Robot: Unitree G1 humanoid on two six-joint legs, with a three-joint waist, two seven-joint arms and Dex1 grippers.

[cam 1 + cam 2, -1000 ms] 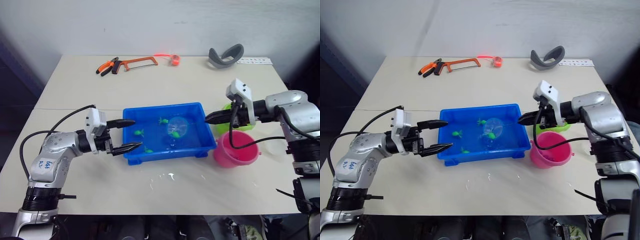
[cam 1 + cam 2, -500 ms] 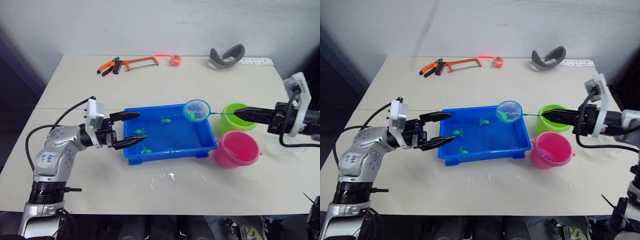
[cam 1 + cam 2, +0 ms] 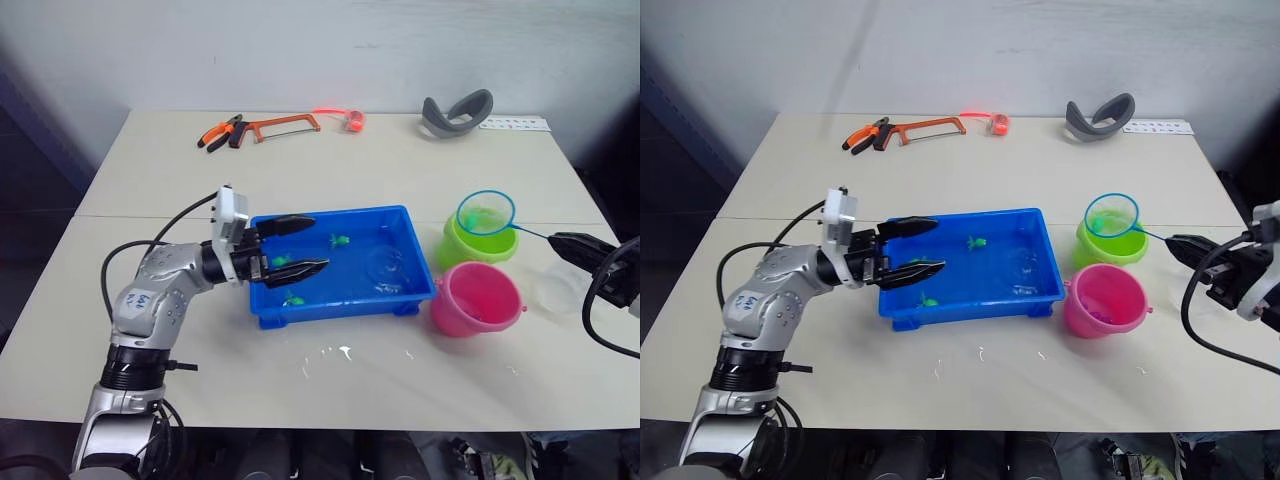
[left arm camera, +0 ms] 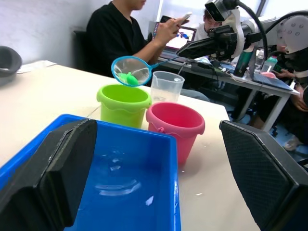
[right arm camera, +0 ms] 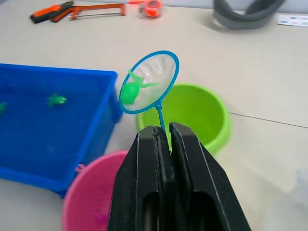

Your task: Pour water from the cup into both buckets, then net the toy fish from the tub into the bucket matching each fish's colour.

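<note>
Netting stage in progress. The right gripper (image 5: 163, 139), clamped on the handle, holds the net (image 3: 485, 212) above the lime green bucket (image 3: 470, 250); a green fish (image 5: 129, 92) sits in the mesh, not yet tipped out. The pink bucket (image 3: 476, 298) stands just near of the green one. The clear cup (image 4: 166, 86) stands upright to their right. At least three green fish (image 3: 340, 241) remain in the blue tub (image 3: 405, 290); bucket contents cannot be judged. The left gripper (image 3: 303, 247), spread wide and empty, hovers over the tub's left end.
</note>
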